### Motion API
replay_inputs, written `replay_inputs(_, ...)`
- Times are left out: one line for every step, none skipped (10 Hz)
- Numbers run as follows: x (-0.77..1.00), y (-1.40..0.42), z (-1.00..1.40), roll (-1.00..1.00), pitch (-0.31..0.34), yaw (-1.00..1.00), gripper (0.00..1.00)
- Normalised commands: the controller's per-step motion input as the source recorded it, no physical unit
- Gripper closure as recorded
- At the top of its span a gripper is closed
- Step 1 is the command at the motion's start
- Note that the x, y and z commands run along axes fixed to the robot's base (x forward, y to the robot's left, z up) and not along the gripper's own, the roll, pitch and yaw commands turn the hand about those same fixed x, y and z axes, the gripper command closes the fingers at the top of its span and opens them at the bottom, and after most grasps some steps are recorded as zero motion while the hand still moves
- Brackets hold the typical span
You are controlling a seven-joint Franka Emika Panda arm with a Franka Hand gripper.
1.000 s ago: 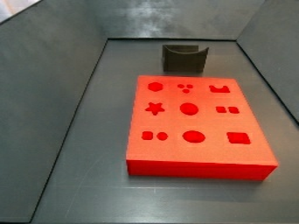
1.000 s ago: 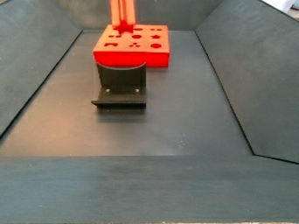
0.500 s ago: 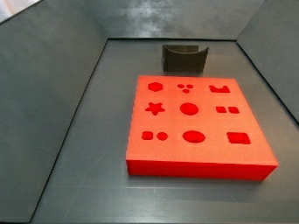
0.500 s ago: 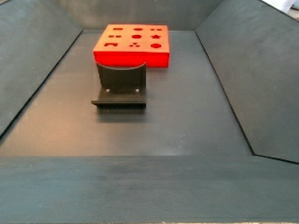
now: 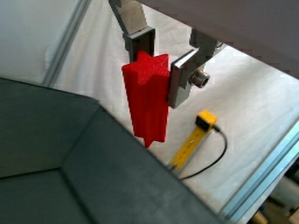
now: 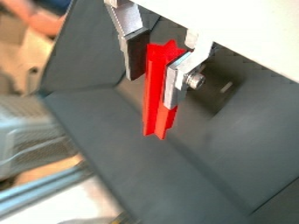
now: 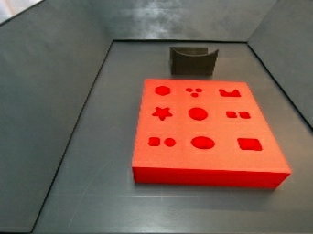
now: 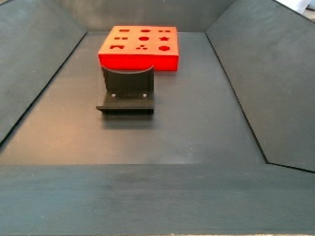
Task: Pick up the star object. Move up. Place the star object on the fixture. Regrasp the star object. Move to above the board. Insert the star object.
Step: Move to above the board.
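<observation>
In both wrist views my gripper (image 5: pixel 159 66) (image 6: pixel 156 58) is shut on the star object (image 5: pixel 147 103) (image 6: pixel 159 96), a slim bright red peg with a star-shaped section. The peg hangs lengthwise below the silver fingers (image 5: pixel 184 77). Neither the gripper nor the peg shows in either side view. The red board (image 7: pixel 222 162) (image 8: pixel 139 60) lies flat on the grey floor, and its star hole (image 7: pixel 160 113) faces up. The dark fixture (image 7: pixel 192 61) (image 8: pixel 127 91) stands just off one short end of the board, with its notch bare.
Sloped grey walls (image 7: pixel 61 82) (image 8: pixel 240 83) close in the floor on every side. In a wrist view a wall's rim (image 5: pixel 70 131) passes under the peg, with a yellow plug and black cable (image 5: pixel 197 131) on the pale ground beyond it.
One second ago the red peg hung at the top of a side view, above the board. It has since left that view upward. Board and fixture have not moved.
</observation>
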Motion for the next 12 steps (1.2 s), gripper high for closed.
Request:
replay_inputs(-0.27,-1.00,-0.12,-1.00,-0.019,-0.09,1.00)
replay_inputs(-0.27,-1.00,-0.13,-1.00,-0.021,-0.09,1.00)
replay_inputs(-0.28,-1.00,-0.12,-1.00,-0.019,-0.09,1.00)
replay_inputs(-0.29,-1.00,-0.12,-1.00,-0.017,-0.10,1.00)
replay_inputs(-0.29,-1.00,-0.13,-1.00,-0.016,-0.10,1.00)
replay_inputs(-0.30,-1.00,-0.12,-1.00,-0.013,-0.10,1.00)
replay_inputs(-0.31,-1.00,-0.12,-1.00,-0.015,-0.10,1.00)
replay_inputs(-0.32,-1.00,-0.12,-1.00,-0.020,-0.09,1.00)
replay_inputs(-0.35,-1.00,-0.12,-0.91,-0.030,-0.08,1.00)
replay_inputs(-0.36,-1.00,-0.12,-0.76,-0.034,-0.07,1.00)
replay_inputs(-0.25,-0.64,-0.08,-0.46,-0.041,-0.03,1.00)
replay_inputs(-0.17,-0.38,-0.04,-0.30,-0.035,-0.02,1.00)
